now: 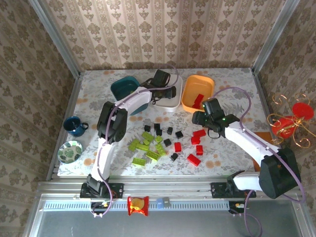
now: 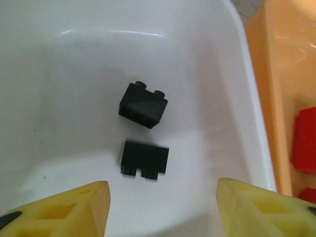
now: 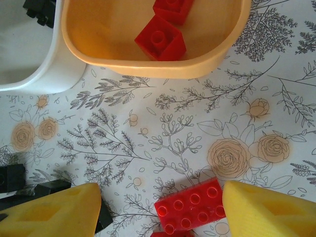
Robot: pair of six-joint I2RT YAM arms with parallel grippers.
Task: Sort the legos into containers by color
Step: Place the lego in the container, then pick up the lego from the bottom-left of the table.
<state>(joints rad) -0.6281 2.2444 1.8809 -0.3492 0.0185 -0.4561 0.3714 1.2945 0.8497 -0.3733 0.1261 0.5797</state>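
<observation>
My left gripper [image 1: 165, 92] hangs open over the white tray [image 1: 173, 104]. In the left wrist view two black legos [image 2: 143, 104] [image 2: 144, 158] lie on the white tray's floor [image 2: 74, 74], clear of my yellow fingers [image 2: 74, 210]. My right gripper [image 1: 205, 119] stands open low over the table, just in front of the orange tray [image 1: 210, 81]. A red lego [image 3: 193, 206] lies on the table below its fingers. Red legos [image 3: 160, 39] lie in the orange tray [image 3: 148, 63]. The teal tray [image 1: 123, 88] sits left of the white one.
Loose lime-green legos [image 1: 145, 148], black legos [image 1: 168, 133] and red legos [image 1: 193, 159] are scattered mid-table. A dark blue mug [image 1: 75, 126] and a small bowl [image 1: 70, 151] stand at the left edge. A red and gold ornament [image 1: 289, 121] stands off the right edge.
</observation>
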